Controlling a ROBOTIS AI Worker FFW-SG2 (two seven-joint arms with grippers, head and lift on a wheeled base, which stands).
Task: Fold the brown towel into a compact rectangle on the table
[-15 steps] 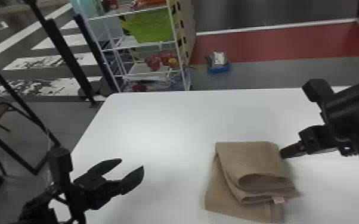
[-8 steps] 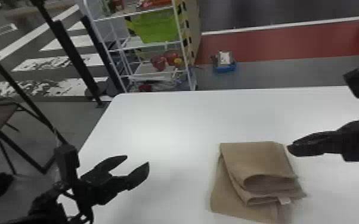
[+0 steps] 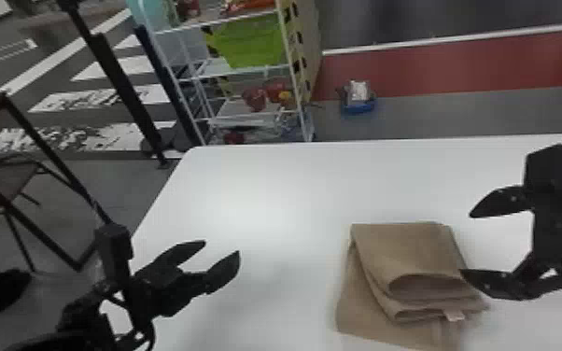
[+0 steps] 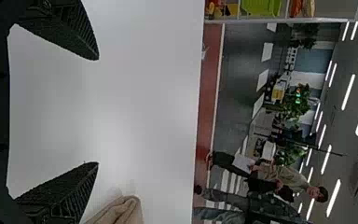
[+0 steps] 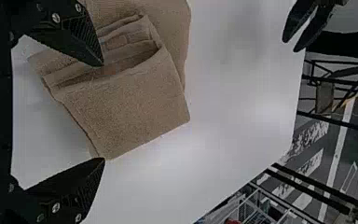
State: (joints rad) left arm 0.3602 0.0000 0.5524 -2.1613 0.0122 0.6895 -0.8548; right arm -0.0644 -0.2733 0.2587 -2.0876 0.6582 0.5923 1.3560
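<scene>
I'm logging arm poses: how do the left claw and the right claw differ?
The left claw is well off to the left of the towel, while the right claw is at its right side, one fingertip overlapping its edge in the head view. The left claw points rightward and somewhat forward; the right claw points left. Both are open and hold nothing.

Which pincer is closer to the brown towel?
Right. The right pincer is open by the right edge of the towel, one fingertip overlapping it in the head view; the left pincer is open, well off left.
</scene>
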